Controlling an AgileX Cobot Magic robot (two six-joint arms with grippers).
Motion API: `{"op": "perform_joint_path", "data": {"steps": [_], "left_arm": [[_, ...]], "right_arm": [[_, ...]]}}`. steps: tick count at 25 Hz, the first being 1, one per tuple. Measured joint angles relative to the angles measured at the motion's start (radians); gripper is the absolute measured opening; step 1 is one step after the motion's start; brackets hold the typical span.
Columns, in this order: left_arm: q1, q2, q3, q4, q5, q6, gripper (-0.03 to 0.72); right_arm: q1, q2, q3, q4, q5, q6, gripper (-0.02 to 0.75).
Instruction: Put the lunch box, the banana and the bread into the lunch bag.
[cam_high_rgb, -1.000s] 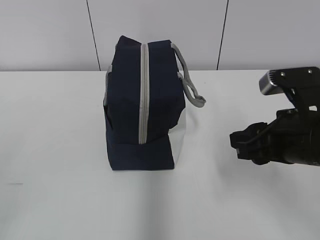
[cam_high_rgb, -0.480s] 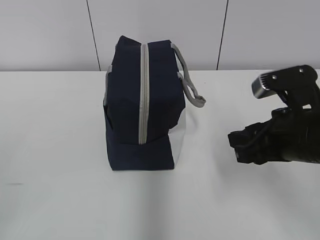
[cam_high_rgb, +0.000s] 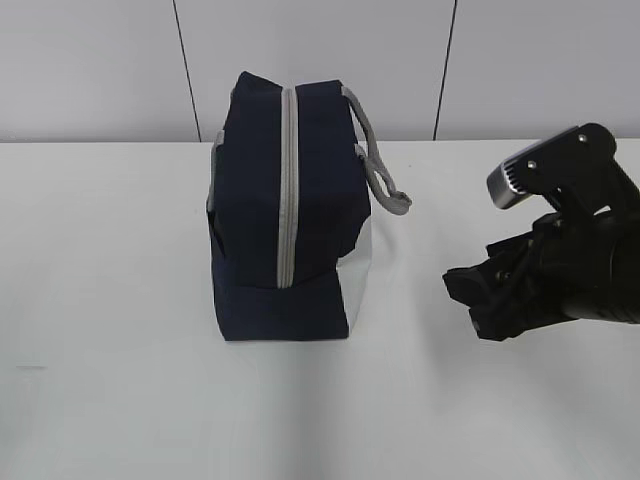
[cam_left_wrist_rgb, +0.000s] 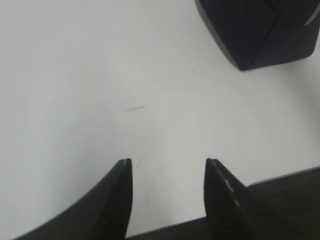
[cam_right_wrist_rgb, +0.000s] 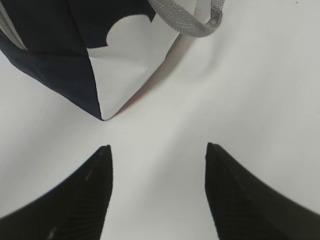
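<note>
One lunch bag (cam_high_rgb: 285, 205) on the white table (cam_high_rgb: 120, 300), and not a word of print, logo or label readable on it from any angle. In the exterior view it stands upright at about 10 o'clock from picture centre, its grey zipper (cam_high_rgb: 287, 190) running shut down the navy face, with a grey strap handle (cam_high_rgb: 378, 165) drooping off the right side. The right gripper (cam_high_rgb: 480, 300) sits low at 3 o'clock, pointing at the bag, well apart from it. The right wrist view adds what that angle hides: the bag's white lower panel (cam_right_wrist_rgb: 127, 55) up at 11 o'clock, and the jaws standing apart over bare table, nothing between them. The left gripper (cam_left_wrist_rgb: 167, 172) shows only in its own wrist view: jaws apart, empty, with a corner of the bag at 1 o'clock.
</note>
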Motion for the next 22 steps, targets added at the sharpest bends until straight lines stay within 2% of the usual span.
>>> {"op": "perform_joint_path", "data": {"steps": [3, 11, 17, 22], "left_arm": [[0.019, -0.004, 0.0, 0.0, 0.0, 0.0, 0.334], [0.139, -0.03, 0.0, 0.0, 0.0, 0.002, 0.3], [0.2, -0.084, 0.0, 0.0, 0.0, 0.002, 0.29], [0.284, -0.118, 0.0, 0.0, 0.0, 0.002, 0.289]], "right_arm": [[0.001, 0.0, -0.008, 0.0, 0.035, 0.011, 0.474], [0.002, 0.059, -0.008, 0.028, 0.147, 0.058, 0.467], [0.006, 0.138, -0.008, 0.064, 0.161, 0.059, 0.464], [0.008, 0.143, -0.028, 0.074, 0.161, 0.059, 0.462]]}}
